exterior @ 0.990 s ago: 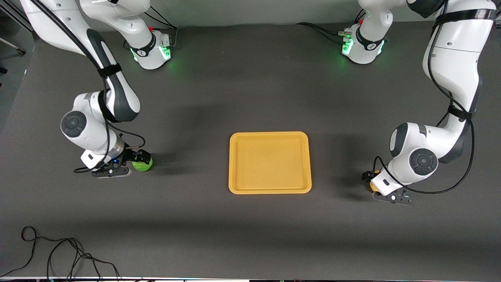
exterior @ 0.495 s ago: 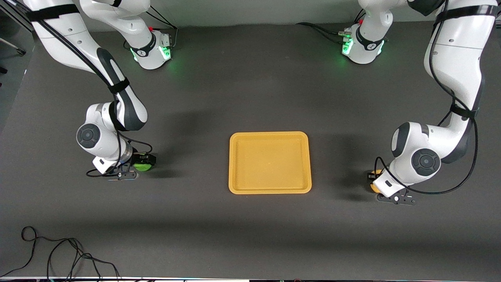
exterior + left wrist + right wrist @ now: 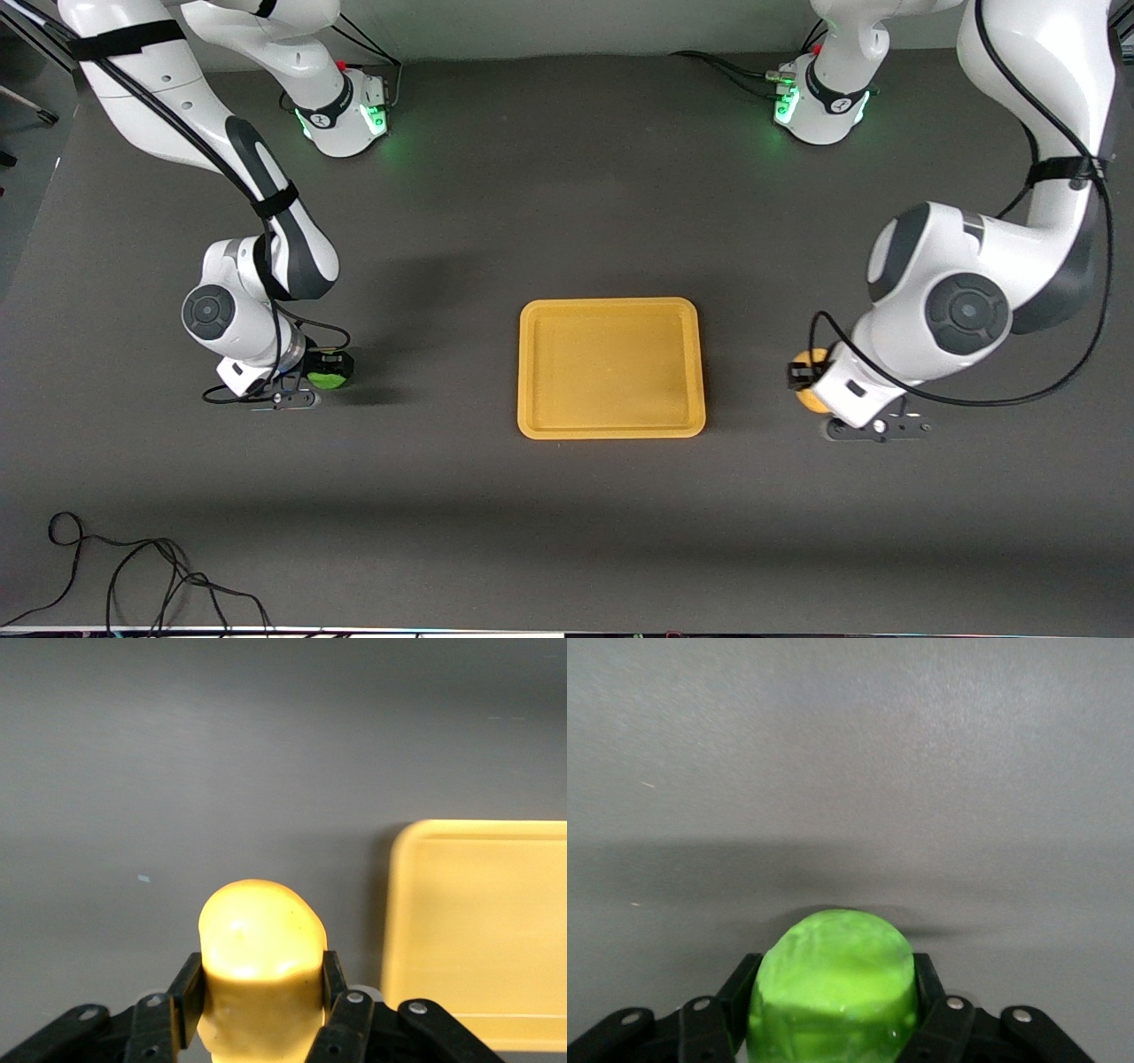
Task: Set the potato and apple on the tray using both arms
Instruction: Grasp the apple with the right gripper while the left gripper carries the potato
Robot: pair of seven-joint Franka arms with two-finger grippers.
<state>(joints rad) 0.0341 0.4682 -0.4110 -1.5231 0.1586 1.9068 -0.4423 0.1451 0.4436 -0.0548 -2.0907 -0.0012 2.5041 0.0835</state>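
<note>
The yellow-orange tray (image 3: pixel 611 430) lies flat mid-table and shows empty; its rim also shows in the left wrist view (image 3: pixel 400 904). My left gripper (image 3: pixel 808 379) is shut on the yellow-orange potato (image 3: pixel 807 365), held above the table beside the tray toward the left arm's end. In the left wrist view the potato (image 3: pixel 259 948) sits between both pads (image 3: pixel 189 997). My right gripper (image 3: pixel 328 372) is shut on the green apple (image 3: pixel 327 381), low over the table toward the right arm's end. The apple (image 3: pixel 831 988) fills the right wrist view's lower middle.
A black cable (image 3: pixel 133 576) lies looped on the dark table near the front camera at the right arm's end. The arm bases (image 3: pixel 341 111) stand along the table's edge farthest from the front camera. Bare dark table surrounds the tray.
My left gripper has lifted with the potato and moved closer to the tray. My right gripper has shifted slightly toward the tray with the apple in it.
</note>
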